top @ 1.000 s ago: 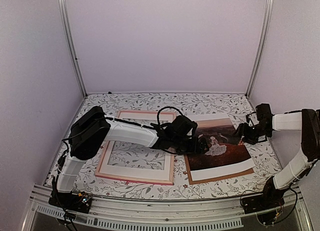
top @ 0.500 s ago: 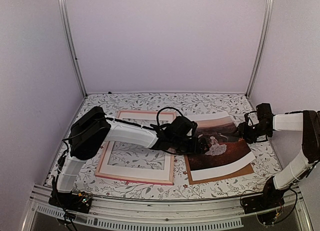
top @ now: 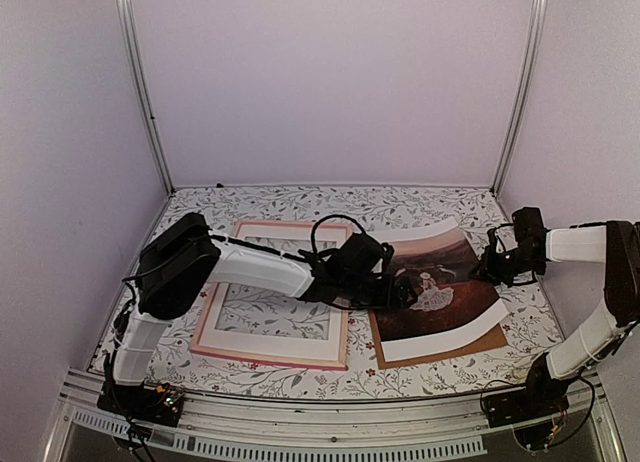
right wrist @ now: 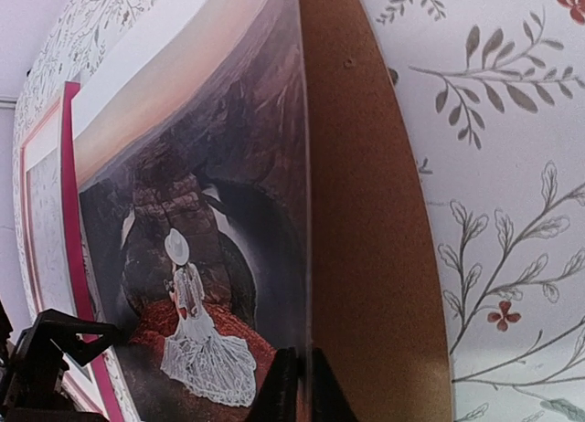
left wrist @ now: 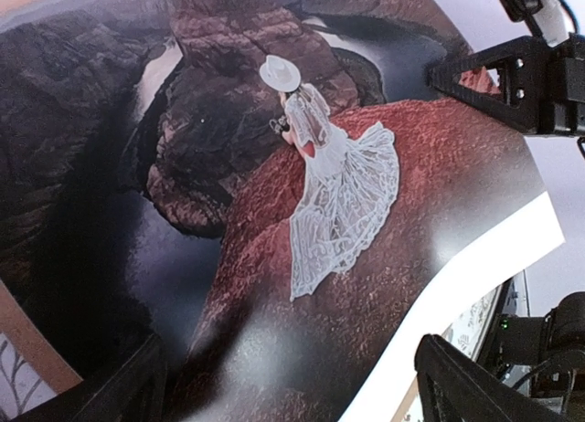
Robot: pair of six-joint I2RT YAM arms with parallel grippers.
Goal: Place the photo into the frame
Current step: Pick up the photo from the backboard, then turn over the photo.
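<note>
The photo [top: 445,300] is a dark canyon print with a white-dressed figure. It rests on the brown backing [top: 432,356] at centre right, with its right edge raised off the board. My right gripper [top: 489,266] is shut on that right edge; in the right wrist view its fingertips [right wrist: 298,385] pinch the photo [right wrist: 210,239] just above the backing [right wrist: 375,221]. My left gripper [top: 404,290] stands open low over the print's left part, its fingers [left wrist: 475,385] spread wide over the photo [left wrist: 302,285]. The pink frame [top: 265,359] lies flat to the left.
A white mat board [top: 285,340] with a window sits inside the frame. The left arm stretches across the frame. The floral table cover [top: 330,202] runs to the booth walls, and the right wall stands close behind the right arm.
My right gripper has shut on the photo's right edge and moved slightly right, and that edge has risen a little, bowing the print. The left gripper has stayed in place, open.
</note>
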